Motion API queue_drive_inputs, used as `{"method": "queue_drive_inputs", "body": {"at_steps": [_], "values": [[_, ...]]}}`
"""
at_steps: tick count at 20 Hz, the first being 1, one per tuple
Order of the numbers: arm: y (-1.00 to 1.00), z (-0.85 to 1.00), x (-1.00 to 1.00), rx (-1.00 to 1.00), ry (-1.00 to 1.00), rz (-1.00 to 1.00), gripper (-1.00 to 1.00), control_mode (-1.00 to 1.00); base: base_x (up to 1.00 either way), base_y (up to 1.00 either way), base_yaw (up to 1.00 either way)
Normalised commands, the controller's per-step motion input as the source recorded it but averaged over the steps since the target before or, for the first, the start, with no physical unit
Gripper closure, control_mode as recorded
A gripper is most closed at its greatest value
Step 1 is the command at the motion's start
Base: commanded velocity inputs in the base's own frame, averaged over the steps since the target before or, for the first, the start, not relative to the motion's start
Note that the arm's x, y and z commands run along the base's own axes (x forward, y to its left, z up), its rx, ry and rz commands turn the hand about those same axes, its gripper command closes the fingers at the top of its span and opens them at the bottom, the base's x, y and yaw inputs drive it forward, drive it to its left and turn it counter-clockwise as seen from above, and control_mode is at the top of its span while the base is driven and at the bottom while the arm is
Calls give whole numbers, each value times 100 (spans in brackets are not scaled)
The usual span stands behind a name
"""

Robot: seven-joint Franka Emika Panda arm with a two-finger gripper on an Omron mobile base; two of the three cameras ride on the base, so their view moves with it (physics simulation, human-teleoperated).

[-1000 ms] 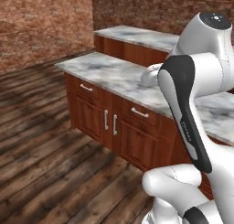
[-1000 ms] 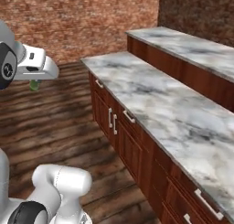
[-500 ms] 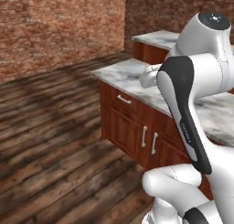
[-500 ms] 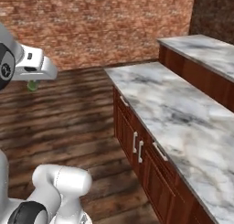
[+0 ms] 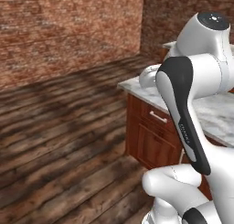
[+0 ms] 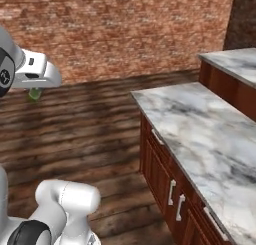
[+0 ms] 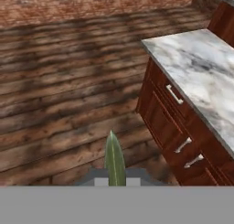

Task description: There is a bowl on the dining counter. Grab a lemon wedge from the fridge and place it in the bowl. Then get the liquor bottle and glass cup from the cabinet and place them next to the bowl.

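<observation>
Currently the lemon wedge [image 7: 114, 160] is held pinched between the nearly closed jaws of the gripper [image 6: 35, 89], seen edge-on as a thin yellow-green sliver in the hand view and as a small green spot under the hand [image 6: 34, 74] in the right base view. Compared with the pictures of a second ago, the whole scene is shifted: the marble counter with drawers [image 6: 200, 139] is moved to the right and more wood floor [image 5: 59, 141] and brick wall [image 6: 115, 34] are shown, so the base is judged to be turning, not the objects. The wedge is carried well clear of the floor. Transport toward the bowl is judged under way.
</observation>
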Motion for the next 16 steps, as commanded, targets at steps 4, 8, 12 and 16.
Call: {"method": "queue_drive_inputs", "body": {"at_steps": [4, 8, 12, 16], "values": [[0, 0, 0, 0, 0, 0, 100, 100, 100, 27, 2], [0, 0, 0, 0, 0, 0, 100, 100, 100, 22, 0], [0, 0, 0, 0, 0, 0, 100, 100, 100, 20, 0], [0, 0, 0, 0, 0, 0, 100, 100, 100, 19, -3]]}}
